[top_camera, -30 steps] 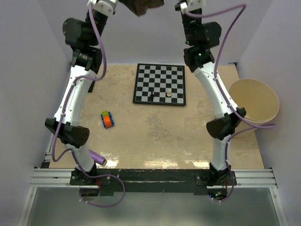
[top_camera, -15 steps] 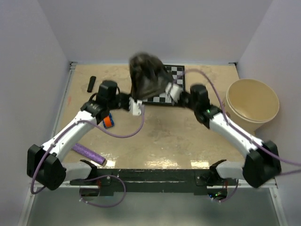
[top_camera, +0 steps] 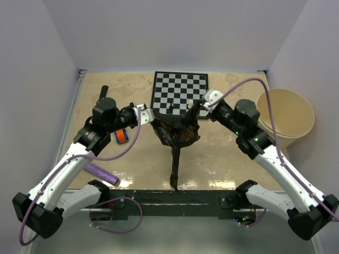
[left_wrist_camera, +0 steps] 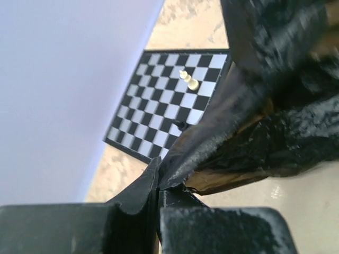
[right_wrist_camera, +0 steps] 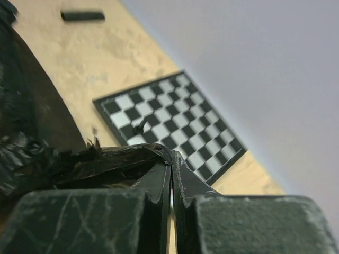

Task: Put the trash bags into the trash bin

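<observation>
A trash bag [top_camera: 179, 130], a wrinkly sheet of glossy black film, hangs stretched between my two grippers just in front of the chessboard, and a thin tail [top_camera: 174, 169] of it trails toward the near edge. My left gripper [top_camera: 150, 116] is shut on its left edge, with the pinched film [left_wrist_camera: 212, 143] showing in the left wrist view. My right gripper [top_camera: 199, 109] is shut on its right edge [right_wrist_camera: 122, 159]. A second trash bag, a short black roll [top_camera: 102, 94], lies at the far left [right_wrist_camera: 82, 16]. The cream trash bin [top_camera: 286, 112] stands at the right, apart from both grippers.
The chessboard [top_camera: 180, 93] with a few small pieces lies at the back centre. A colourful toy car [top_camera: 122, 136] sits under my left wrist. A purple textured roll [top_camera: 100, 173] lies near the left arm's base. Walls close in the left, back and right.
Both arms have come down from high above the table and drawn toward the near side. The bag has dropped from overhead to just above the table in front of the chessboard.
</observation>
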`<act>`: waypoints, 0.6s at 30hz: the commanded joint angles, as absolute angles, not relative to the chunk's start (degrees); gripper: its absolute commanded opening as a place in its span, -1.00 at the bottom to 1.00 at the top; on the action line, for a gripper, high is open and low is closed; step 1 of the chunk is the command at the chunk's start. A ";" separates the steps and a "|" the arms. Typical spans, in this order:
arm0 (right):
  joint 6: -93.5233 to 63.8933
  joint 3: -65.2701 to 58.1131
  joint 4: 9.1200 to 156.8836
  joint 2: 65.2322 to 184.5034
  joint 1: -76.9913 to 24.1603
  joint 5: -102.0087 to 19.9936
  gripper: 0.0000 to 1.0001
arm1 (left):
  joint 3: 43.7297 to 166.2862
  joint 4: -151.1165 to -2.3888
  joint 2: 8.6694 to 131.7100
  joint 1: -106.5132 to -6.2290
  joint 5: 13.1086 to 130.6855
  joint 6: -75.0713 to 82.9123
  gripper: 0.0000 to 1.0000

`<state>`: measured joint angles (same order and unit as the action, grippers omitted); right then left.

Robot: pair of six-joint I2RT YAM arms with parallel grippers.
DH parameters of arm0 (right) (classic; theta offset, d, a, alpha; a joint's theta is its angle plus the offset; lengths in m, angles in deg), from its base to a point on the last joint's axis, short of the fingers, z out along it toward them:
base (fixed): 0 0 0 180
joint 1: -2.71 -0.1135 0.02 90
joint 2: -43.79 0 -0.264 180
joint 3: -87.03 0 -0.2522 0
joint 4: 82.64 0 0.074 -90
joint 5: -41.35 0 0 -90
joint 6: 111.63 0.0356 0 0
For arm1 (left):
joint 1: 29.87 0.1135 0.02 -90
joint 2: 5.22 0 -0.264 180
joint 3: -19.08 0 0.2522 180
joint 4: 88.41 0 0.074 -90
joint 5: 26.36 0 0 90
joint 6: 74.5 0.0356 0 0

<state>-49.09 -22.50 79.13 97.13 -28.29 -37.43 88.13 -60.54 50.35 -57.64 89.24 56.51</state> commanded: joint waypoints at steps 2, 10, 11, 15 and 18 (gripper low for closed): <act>-42.64 -21.22 87.38 106.08 -27.96 -46.78 -1.00 | 93.03 -62.80 58.30 -56.94 80.45 43.21 -1.00; -41.22 2.29 89.14 130.23 -23.40 -56.91 -1.00 | 116.03 -56.45 78.17 -47.28 74.98 33.96 -1.00; -41.32 8.44 89.22 134.53 -22.87 -57.69 -1.00 | 121.29 -57.85 80.71 -46.49 74.10 33.61 -1.00; -40.35 44.26 91.94 150.10 -20.85 -59.54 -1.00 | 139.50 -69.43 87.76 -45.52 71.90 37.37 -1.00; -41.92 70.74 96.23 162.94 -21.10 -59.11 -1.00 | 151.45 -84.45 92.24 -45.60 72.60 38.79 -1.00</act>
<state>-41.62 41.56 85.58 155.99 -21.36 -56.86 136.12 -62.31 90.90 -45.31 73.42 37.61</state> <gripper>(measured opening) 0.006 0.012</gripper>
